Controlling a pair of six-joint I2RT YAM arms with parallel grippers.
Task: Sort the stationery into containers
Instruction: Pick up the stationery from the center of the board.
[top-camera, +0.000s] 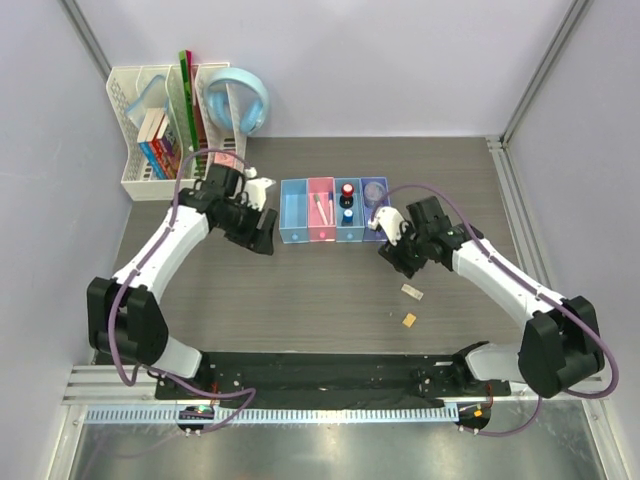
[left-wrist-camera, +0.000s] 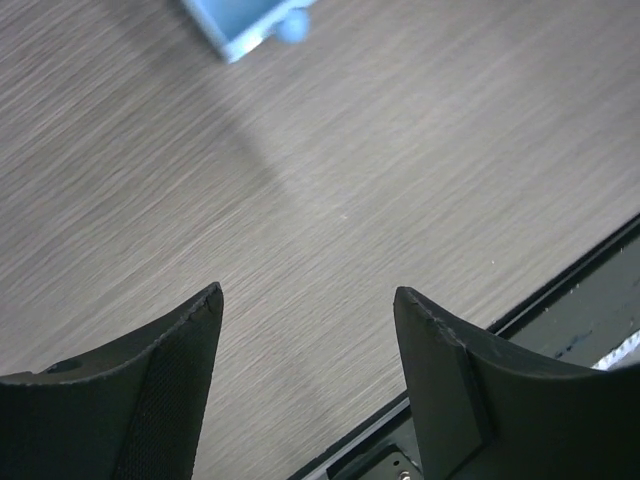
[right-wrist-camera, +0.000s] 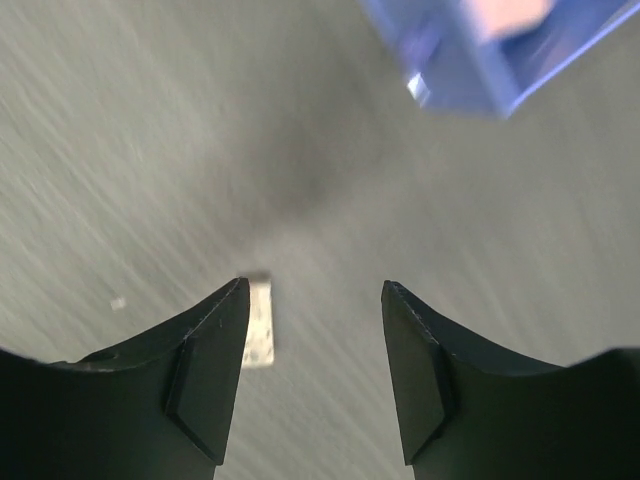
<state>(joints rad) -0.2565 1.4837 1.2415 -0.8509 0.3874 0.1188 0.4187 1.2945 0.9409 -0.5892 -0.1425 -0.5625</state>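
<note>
A grey wood-grain counter (top-camera: 300, 290) fills the space between pale walls, with a white mesh organiser (top-camera: 130, 175) at the back left and the row of containers (top-camera: 296, 212) in the middle. Two pieces of stationery lie loose in front of the row's right end: a whitish eraser (top-camera: 412, 291) and, nearer the arm bases, a tan eraser (top-camera: 408, 319). The right claw (right-wrist-camera: 312, 285) hangs released and empty just in front of the purple container (right-wrist-camera: 490, 50). The left claw (left-wrist-camera: 305, 295) is also spread with nothing in it, over bare counter left of the row. The step in hand looks like picking up the whitish eraser with the right claw. In the wrist view, which is blurred, it lies beside the left fingertip, not between the tips. A good pick would shift the claw sideways until the eraser is centred, then lower it until the tips almost meet the counter, because the piece is flat and low. A gentle close should keep it from squirting out. From above, its long axis runs slantwise, from upper left to lower right. At the wrist that axis points away from the camera, roughly in line with the fingers, so they would close across its short side. The tan eraser looks almost square, and I cannot tell its axis.
</note>
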